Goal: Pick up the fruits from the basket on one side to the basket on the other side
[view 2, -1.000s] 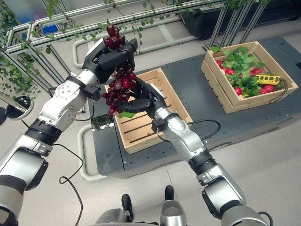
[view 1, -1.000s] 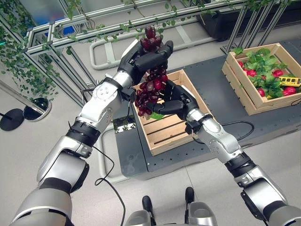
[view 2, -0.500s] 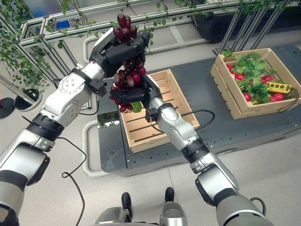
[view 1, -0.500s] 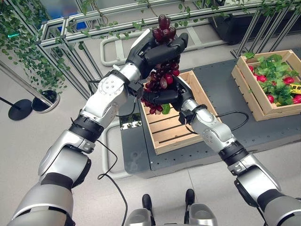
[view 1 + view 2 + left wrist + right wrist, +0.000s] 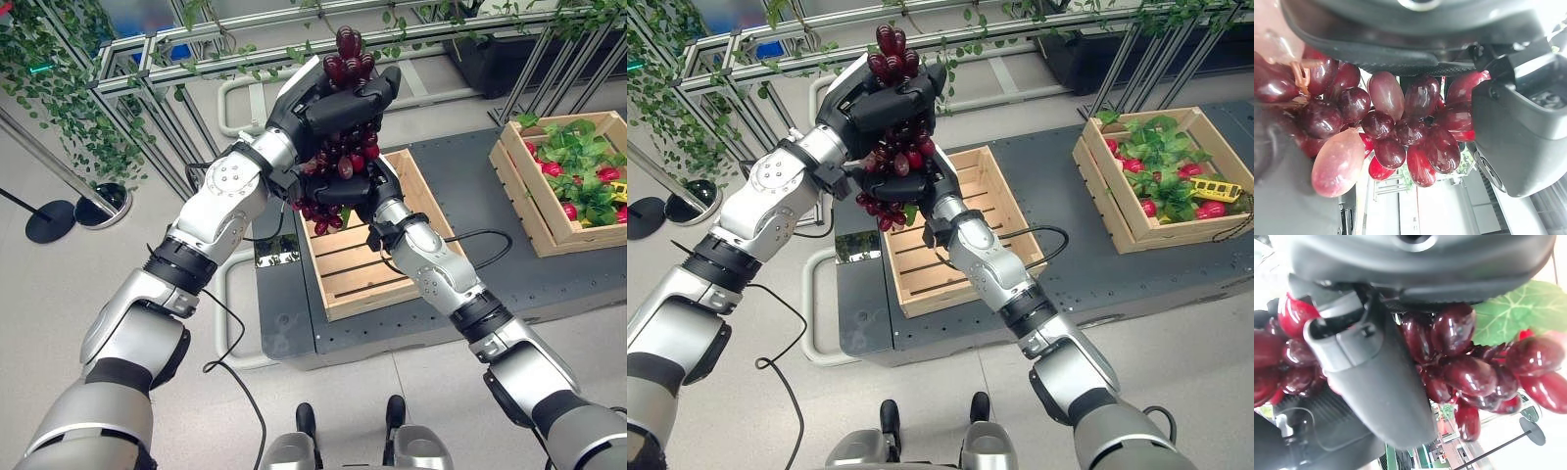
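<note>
Above the near crate point(image 5: 367, 259), the left hand holds one bunch of dark red grapes point(image 5: 338, 162) up in the air, well clear of the slats. Left hand point(image 5: 328, 103) has its fingers curled round the top of the bunch, with a few grapes poking out above them; right hand point(image 5: 367, 191) is cupped under the lower part, fingers still spread but starting to close on the fruit, and the wrist views show grapes between thumb and fingers on each side. A green leaf point(image 5: 1508, 316) hangs with the bunch. Step in hand, as judged: lift done, carry not yet done; the bunch is at neither crate's floor. Near crate looks bare inside, only slats showing. Far crate point(image 5: 1107, 181), off to the robot's right on the same dark platform point(image 5: 460, 206), already holds leaves point(image 5: 1151, 147) and red fruit point(image 5: 1132, 164), plus a small yellow object point(image 5: 1205, 162) that I cannot identify. Next move likely calls for handing the bunch over, the left hand opening and the right hand closing to hold it alone. Count: crates, two; grape bunches, one; red fruits in far crate, several, partly hidden by leaves, exact number not readable.
</note>
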{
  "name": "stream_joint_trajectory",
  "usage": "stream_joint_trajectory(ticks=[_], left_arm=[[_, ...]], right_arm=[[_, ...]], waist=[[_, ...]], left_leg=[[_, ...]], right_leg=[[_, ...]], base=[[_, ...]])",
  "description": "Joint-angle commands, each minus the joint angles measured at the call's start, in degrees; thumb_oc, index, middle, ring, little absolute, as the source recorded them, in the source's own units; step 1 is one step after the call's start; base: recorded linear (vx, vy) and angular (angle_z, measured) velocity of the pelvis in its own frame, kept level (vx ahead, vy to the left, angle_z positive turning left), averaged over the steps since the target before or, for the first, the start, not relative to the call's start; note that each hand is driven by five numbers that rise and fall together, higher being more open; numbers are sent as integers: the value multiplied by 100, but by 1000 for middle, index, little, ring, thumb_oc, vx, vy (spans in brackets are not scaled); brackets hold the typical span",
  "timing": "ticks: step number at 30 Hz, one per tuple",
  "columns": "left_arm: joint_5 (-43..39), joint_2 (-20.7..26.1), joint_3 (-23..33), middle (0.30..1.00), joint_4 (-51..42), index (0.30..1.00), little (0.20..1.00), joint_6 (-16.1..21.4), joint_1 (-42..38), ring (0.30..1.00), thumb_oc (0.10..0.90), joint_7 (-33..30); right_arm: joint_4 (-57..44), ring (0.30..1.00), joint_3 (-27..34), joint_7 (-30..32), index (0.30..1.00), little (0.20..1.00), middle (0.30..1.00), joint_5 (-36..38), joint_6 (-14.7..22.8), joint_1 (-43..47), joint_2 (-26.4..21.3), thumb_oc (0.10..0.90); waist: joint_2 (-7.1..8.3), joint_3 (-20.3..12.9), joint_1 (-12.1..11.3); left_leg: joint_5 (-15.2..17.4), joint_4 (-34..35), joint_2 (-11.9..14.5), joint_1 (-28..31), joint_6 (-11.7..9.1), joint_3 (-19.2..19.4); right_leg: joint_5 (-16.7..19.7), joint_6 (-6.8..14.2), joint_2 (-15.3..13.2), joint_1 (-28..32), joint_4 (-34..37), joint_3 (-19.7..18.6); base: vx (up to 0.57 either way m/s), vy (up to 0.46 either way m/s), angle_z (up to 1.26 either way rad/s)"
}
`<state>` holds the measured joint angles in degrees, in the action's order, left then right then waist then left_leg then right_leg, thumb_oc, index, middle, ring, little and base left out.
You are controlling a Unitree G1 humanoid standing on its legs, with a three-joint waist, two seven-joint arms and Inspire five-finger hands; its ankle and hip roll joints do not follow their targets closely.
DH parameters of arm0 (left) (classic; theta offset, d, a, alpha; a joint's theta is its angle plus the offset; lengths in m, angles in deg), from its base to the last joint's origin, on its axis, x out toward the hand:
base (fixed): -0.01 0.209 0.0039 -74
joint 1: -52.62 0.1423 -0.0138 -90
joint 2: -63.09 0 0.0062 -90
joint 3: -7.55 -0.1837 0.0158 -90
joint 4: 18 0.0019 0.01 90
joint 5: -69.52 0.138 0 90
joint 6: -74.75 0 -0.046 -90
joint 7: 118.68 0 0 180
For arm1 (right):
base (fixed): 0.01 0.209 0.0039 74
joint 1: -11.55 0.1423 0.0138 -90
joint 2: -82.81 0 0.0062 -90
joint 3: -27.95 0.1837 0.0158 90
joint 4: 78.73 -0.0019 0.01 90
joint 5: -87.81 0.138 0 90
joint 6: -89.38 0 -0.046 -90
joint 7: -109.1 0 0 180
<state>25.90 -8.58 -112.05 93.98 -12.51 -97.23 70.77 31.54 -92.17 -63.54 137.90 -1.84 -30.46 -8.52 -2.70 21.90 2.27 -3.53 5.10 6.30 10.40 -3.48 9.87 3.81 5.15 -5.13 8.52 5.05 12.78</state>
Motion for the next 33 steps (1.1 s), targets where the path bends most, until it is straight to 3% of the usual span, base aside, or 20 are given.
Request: stream_joint_trajectory(ticks=[1,6,7,8,9,20,23,28,33], left_arm=[[-354,-480,29,300,727,300,300,691,-464,300,400,-103],[-453,-458,168,300,750,300,300,820,-471,300,400,-662],[-474,-447,255,509,799,509,509,837,-443,509,540,-672],[-483,-436,276,589,813,589,589,821,-434,589,593,-651],[-526,-418,324,900,823,900,900,834,-396,900,800,-679],[-657,-186,348,900,226,900,900,852,-236,900,800,242],[-679,-12,228,900,121,900,900,799,-313,900,800,923],[-752,223,-73,900,-140,900,900,663,-382,900,800,1501],[-1125,374,-143,900,44,900,900,840,-498,900,800,1399]], right_arm=[[220,300,-42,-230,300,300,300,223,1036,-6,630,400],[291,300,-14,-217,300,300,300,158,1088,-8,562,400],[271,300,-1,-201,300,300,300,165,1072,-37,558,400],[261,300,0,-206,300,300,300,169,1072,-56,549,400],[232,300,12,-194,300,300,300,162,1065,-106,542,400],[10,300,135,-105,300,300,300,203,1070,-401,376,400],[15,300,165,-118,300,300,300,248,1099,-455,288,400],[-31,300,177,-169,300,300,300,321,1142,-534,158,400],[37,300,160,-205,300,300,300,398,1185,-524,76,400]], waist=[[26,-2013,-73],[54,-2005,-69],[66,-2008,-61],[68,-2009,-58],[74,-2011,-54],[81,-1989,-7],[71,-2006,10],[35,-1992,36],[19,-2004,40]], left_leg=[[471,-10,-18,8,4,-55],[474,-10,-14,7,9,-58],[475,-10,-10,6,11,-47],[473,-10,-7,7,11,-41],[472,-10,-3,8,12,-33],[482,-10,6,4,33,30],[491,-10,11,17,30,73],[495,-10,22,38,28,117],[508,-10,19,61,29,132]], right_leg=[[-481,-99,-252,282,-5,72],[-476,-103,-246,270,-5,73],[-475,-104,-246,262,-5,65],[-474,-103,-246,260,-5,62],[-472,-102,-248,258,-5,58],[-462,-98,-237,207,-5,-33],[-456,-87,-228,202,-5,-65],[-442,-74,-230,204,-5,-83],[-447,-67,-235,226,-5,-91]], base=[[0,0,0],[0,0,0],[0,0,0],[0,0,0],[0,0,0],[1,0,-1],[14,-1,-7],[2,0,-4],[0,0,0]])
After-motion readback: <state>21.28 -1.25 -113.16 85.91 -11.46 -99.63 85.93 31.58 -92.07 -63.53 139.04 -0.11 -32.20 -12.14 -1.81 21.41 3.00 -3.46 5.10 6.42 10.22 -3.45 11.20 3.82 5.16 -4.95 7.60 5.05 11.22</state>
